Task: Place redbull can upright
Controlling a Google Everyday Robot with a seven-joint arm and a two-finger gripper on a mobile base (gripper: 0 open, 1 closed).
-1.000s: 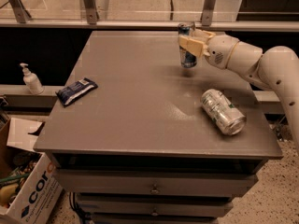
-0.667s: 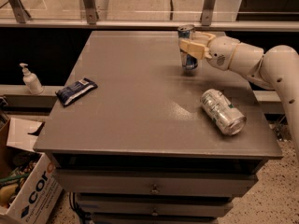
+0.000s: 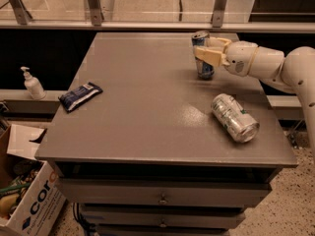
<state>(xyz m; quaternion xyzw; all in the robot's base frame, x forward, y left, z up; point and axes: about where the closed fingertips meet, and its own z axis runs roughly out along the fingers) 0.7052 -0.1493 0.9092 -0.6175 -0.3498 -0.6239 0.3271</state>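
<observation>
The redbull can (image 3: 204, 69) is slim, blue and silver, and stands upright on the grey table (image 3: 147, 112) at its far right. My gripper (image 3: 208, 52) reaches in from the right. Its cream fingers (image 3: 210, 58) are closed around the can's upper half. The can's base rests on the tabletop or just above it; I cannot tell which.
A fatter silver can with green markings (image 3: 235, 117) lies on its side near the right front of the table. A dark blue snack packet (image 3: 80, 96) lies at the left edge. A soap dispenser (image 3: 32, 83) and a cardboard box (image 3: 24, 200) are left of the table.
The gripper and the can have shifted very slightly to the right and down. Nothing else has moved.
</observation>
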